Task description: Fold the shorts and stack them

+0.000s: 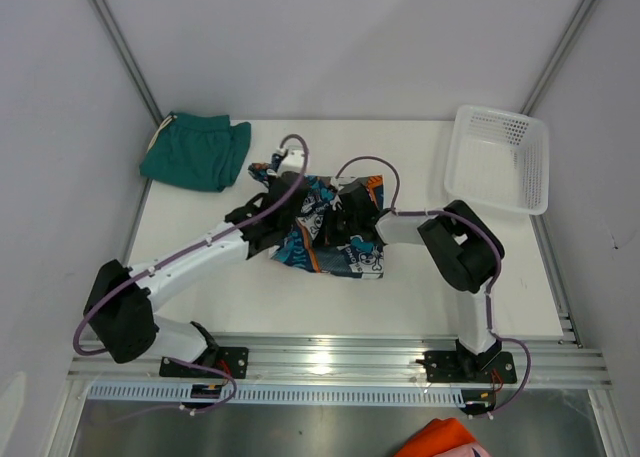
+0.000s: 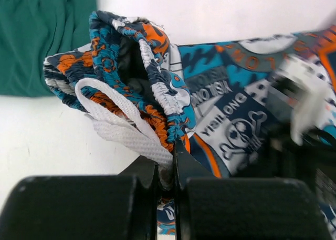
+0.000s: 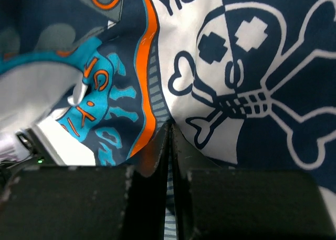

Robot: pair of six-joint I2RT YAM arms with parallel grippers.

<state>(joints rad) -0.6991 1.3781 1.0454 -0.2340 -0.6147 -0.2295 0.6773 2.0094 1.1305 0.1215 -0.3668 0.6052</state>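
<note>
Two pairs, printed shorts (image 1: 330, 255) and teal shorts (image 1: 195, 155), plus one basket (image 1: 500, 169).

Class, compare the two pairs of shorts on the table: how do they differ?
The green shorts are plain; the printed shorts carry a busy skull pattern. The green shorts lie untouched at the far-left corner; the printed shorts sit in the middle, pinched by the left gripper and right gripper. Both are soft fabric.

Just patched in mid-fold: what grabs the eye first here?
The loud skull-print shorts sit bunched mid-table, with the left fingers and right fingers both pinched shut on them. The teal shorts lie at the far left corner; a white basket sits far right.
</note>
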